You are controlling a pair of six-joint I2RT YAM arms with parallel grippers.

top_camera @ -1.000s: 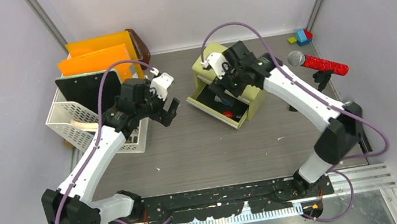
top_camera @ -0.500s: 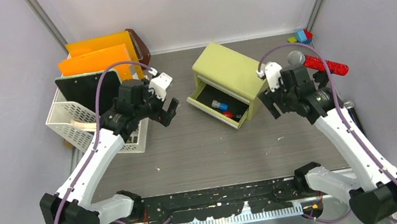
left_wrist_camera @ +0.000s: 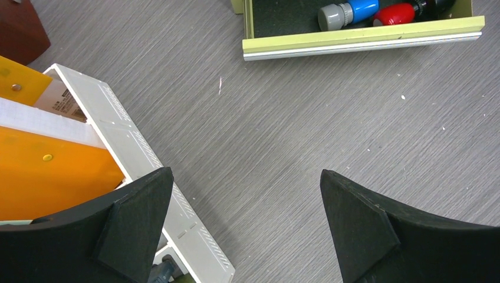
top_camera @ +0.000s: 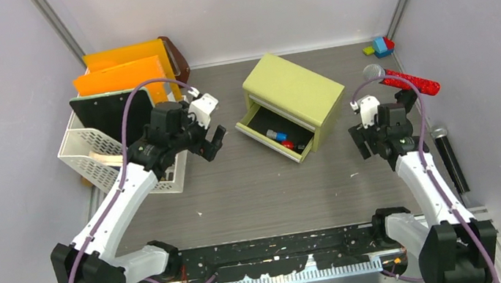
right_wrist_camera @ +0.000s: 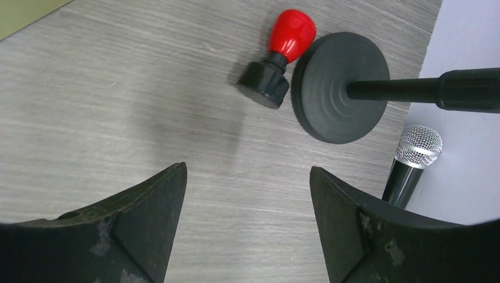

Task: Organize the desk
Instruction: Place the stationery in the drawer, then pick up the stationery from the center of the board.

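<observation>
Item one, landmark: the yellow-green drawer cabinet [top_camera: 292,91], standing toward the far middle of the tabletop [top_camera: 255,193], which runs beneath everything listed here and beneath both my arms. Item two: its drawer [top_camera: 278,137], pulled out toward me, holding a blue-capped piece [left_wrist_camera: 349,12] and a red one [left_wrist_camera: 396,13] lying side by side; I judge it is left open to take more small things. Item three: the white file rack [top_camera: 86,153], to the left of the cabinet, with orange folders [top_camera: 123,74] upright in and behind it, apparently filed already. Item four: my left jaws, spread wide and empty, hanging over bare tabletop between the rack and the open drawer, touching neither. Item five: my right jaws, apart and holding nothing, above bare tabletop to the right of the cabinet and nearer me than it. Item six: a red-handled stamp [right_wrist_camera: 277,53], lying loose just ahead of the right jaws and hard against the round black stand base [right_wrist_camera: 340,86]; likely the next piece for the drawer. Item seven: a red microphone [top_camera: 405,80] perched above that stand, right of the cabinet. Item eight: a black microphone [right_wrist_camera: 413,156] with a silver mesh head, farther right of the cabinet, at the tabletop's edge by the wall.
</observation>
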